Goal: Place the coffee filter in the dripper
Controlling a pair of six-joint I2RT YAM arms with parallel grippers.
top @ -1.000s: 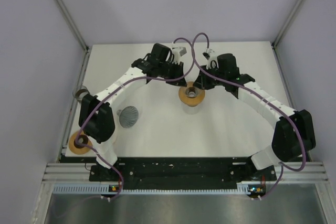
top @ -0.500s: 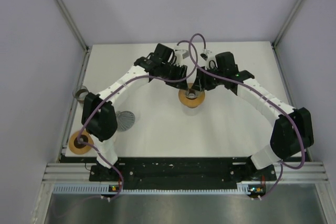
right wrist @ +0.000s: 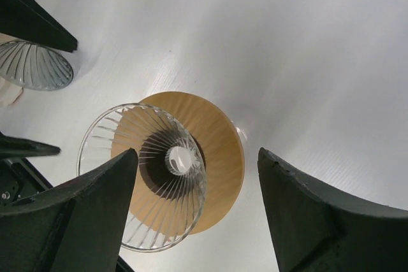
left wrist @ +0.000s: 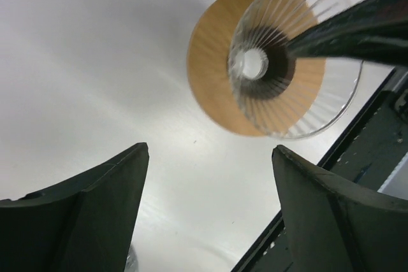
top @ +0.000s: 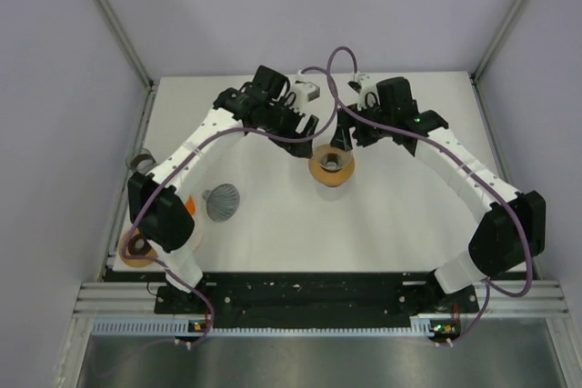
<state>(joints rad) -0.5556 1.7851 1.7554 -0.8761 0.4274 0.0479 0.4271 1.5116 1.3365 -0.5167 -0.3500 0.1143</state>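
Dripper (right wrist: 169, 170): clear ribbed glass cone in a tan wooden collar, upright on white bench (top: 391, 215). Left tool (left wrist: 210, 151) and right tool (right wrist: 196, 157) both spread wide above it, holding nothing.

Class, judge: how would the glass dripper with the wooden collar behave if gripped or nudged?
The dripper looks like ribbed glass, so it is probably rigid, slippery and breakable. Its wooden collar sits raised on a narrower clear vessel, so a nudge could well tip it.
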